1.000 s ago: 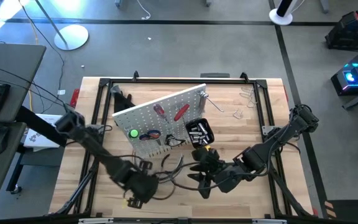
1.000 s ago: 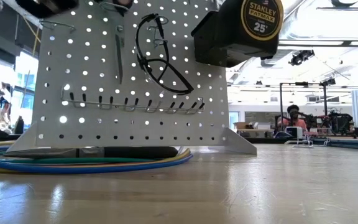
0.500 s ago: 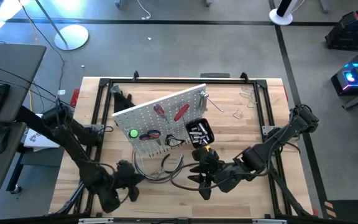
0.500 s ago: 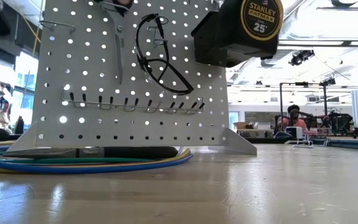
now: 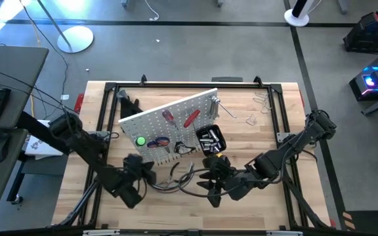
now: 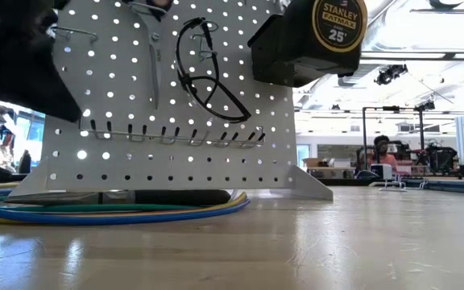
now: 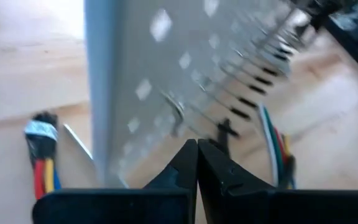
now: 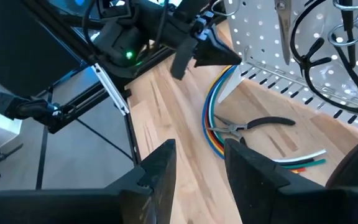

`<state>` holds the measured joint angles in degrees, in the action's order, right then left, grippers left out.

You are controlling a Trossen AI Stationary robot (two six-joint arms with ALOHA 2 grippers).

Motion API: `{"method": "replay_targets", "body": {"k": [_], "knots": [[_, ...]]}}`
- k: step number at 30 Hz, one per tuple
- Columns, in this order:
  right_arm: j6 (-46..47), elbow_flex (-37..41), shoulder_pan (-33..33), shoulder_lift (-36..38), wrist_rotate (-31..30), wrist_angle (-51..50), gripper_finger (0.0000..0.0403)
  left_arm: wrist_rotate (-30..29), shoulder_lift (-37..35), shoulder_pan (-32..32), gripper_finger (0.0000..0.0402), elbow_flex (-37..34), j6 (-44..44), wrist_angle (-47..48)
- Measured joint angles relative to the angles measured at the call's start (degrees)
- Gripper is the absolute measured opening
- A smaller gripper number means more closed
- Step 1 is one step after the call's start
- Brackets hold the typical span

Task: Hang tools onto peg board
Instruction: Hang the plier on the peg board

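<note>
Pale wood-plank table (image 5: 261, 141), open workshop behind, white perforated metal peg board (image 6: 167, 97), left gripper (image 7: 197, 163) clenched, right gripper (image 8: 199, 163) parted, empty.

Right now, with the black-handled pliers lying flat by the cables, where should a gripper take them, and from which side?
Probably by the two black handles of the pliers, just behind the joint, coming straight down from above. The pliers lie flat on the table with the handles spread wide apart. Their head reaches the coloured cables, so that end is crowded.
</note>
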<state>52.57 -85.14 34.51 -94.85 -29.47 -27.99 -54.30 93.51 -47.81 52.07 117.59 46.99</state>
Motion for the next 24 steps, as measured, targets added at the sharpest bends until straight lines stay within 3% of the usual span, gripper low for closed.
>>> {"method": "replay_targets", "body": {"k": [12,24], "knots": [[0.9,0.0,0.0,0.0,0.0,0.0,0.013,-2.1,0.0,7.3,0.0,0.0,-2.2,1.4],[1.0,0.0,0.0,0.0,-0.5,0.0,0.013,-4.8,0.0,20.0,0.0,0.0,-10.1,0.5]]}}
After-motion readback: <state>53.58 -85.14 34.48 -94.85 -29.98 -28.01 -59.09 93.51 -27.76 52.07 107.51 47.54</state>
